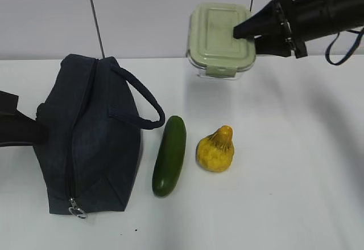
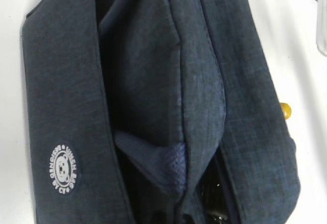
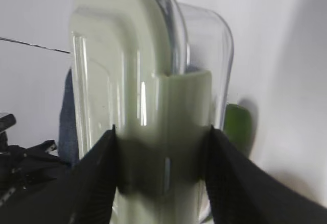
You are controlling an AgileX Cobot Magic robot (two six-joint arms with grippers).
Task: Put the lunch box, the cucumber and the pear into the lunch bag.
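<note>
My right gripper [image 1: 239, 33] is shut on the lunch box [image 1: 219, 36] and holds it in the air, tilted, above the back of the table. In the right wrist view both black fingers [image 3: 97, 173] clamp the sage-green lid clip of the box [image 3: 138, 81]. The cucumber [image 1: 170, 155] and the yellow pear [image 1: 216, 149] lie side by side on the table. The navy lunch bag [image 1: 91, 136] lies to their left. My left gripper [image 1: 42, 129] is at the bag's left side. A fold of the bag [image 2: 66, 81] runs down into its jaws, and the bag gapes open.
The white table [image 1: 296, 193] ends at a pale wall behind. The bag's handle [image 1: 142, 99] loops toward the cucumber, and its ring pull [image 1: 77, 210] lies at the near end. The pear's tip [image 2: 286, 110] shows past the bag.
</note>
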